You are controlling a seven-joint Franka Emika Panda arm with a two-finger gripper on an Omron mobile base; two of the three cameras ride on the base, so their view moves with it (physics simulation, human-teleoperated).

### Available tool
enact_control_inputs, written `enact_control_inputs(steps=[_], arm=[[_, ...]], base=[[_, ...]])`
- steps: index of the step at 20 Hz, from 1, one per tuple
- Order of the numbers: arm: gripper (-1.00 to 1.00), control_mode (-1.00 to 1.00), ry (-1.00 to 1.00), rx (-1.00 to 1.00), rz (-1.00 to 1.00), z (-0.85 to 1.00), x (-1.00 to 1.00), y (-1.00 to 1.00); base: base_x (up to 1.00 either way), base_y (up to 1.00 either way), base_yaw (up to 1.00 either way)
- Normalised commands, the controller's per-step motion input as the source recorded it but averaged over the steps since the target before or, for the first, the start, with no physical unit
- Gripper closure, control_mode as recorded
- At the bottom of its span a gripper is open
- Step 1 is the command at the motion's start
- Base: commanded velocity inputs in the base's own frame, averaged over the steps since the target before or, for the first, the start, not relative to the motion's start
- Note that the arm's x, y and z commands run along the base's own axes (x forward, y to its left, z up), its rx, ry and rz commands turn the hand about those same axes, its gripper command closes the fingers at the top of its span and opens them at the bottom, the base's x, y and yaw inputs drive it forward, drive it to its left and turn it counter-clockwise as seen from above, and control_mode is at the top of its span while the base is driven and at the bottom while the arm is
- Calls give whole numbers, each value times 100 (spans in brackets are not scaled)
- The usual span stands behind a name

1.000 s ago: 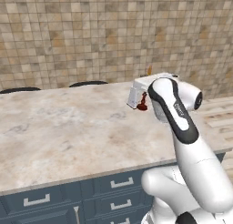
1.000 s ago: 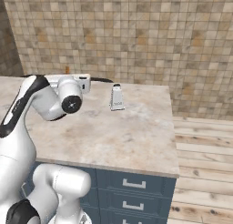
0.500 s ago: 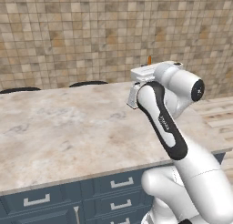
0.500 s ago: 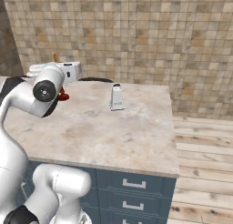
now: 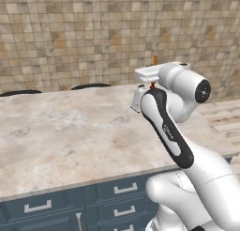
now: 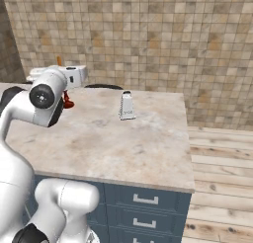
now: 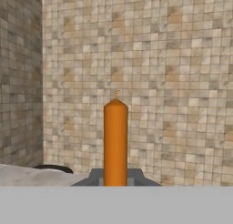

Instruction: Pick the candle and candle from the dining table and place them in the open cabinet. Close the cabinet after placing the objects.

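My gripper [image 7: 115,178] is shut on a slender candle [image 7: 115,143], orange in its stick with a dark red flared foot. The candle stands upright in the hand view, in front of the tiled wall. In the left base view its tip [image 5: 154,60] pokes up above the white hand, which is held over the far right part of the dining table [image 5: 70,136]. In the right base view the red foot [image 6: 67,104] shows below the hand, above the table [image 6: 128,148]. The open cabinet is out of view.
A grey metal grater [image 6: 127,105] stands on the table near its far right edge. Dark chair backs [image 5: 91,86] line the far side. Dark blue drawers [image 6: 146,201] sit under the top. Wooden floor [image 6: 222,163] lies to the right.
The hand has risen from the tabletop and turned, carrying the candle up with it. The stick still points upward above the hand.
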Motion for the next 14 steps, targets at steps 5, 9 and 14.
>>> enact_control_inputs(steps=[5,9,14], arm=[[100,100,0,0,0,0,-2,0],[100,100,0,0,0,0,0,0],[100,100,0,0,0,0,0,0]], base=[[-15,0,0],[-72,0,3],[-77,0,3]])
